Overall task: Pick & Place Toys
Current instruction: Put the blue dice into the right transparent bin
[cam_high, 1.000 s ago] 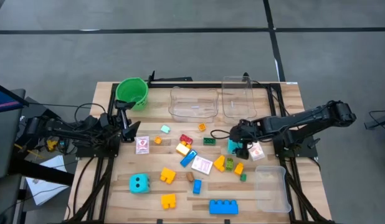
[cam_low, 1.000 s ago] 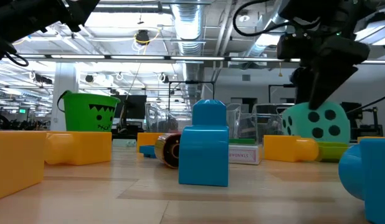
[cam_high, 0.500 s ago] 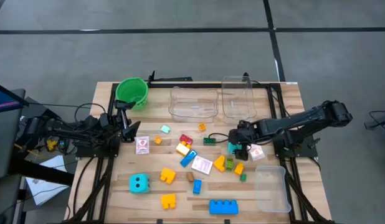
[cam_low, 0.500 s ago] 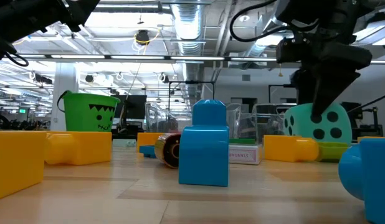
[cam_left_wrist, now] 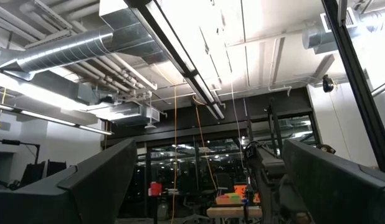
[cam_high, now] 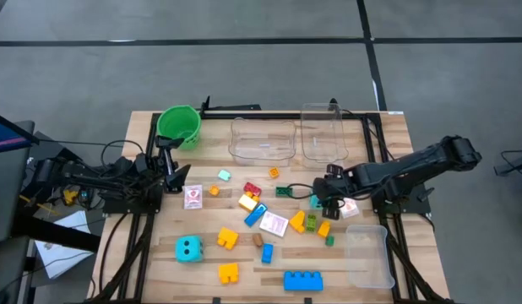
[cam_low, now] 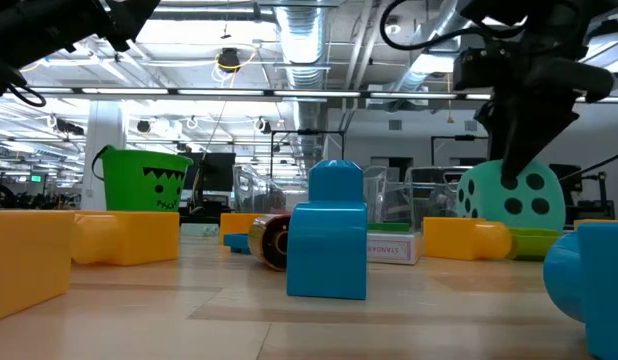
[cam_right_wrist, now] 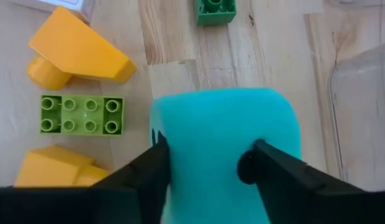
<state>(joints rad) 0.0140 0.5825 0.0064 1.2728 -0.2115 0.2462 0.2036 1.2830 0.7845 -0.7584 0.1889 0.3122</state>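
Overhead, right tool (cam_high: 326, 199) hides cyan die (cam_high: 315, 201), wrist view shows fingers (cam_right_wrist: 149, 171) closing over it, left tool open.

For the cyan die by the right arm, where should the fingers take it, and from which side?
From straight above, fingers on two opposite flat faces. The cyan die is a rounded cube sitting flat on the table, so its parallel sides give even contact. The right gripper does not straddle it this way yet, one finger is over its top face. Yellow and green blocks lie close on one side, so coming in from above likely avoids them.
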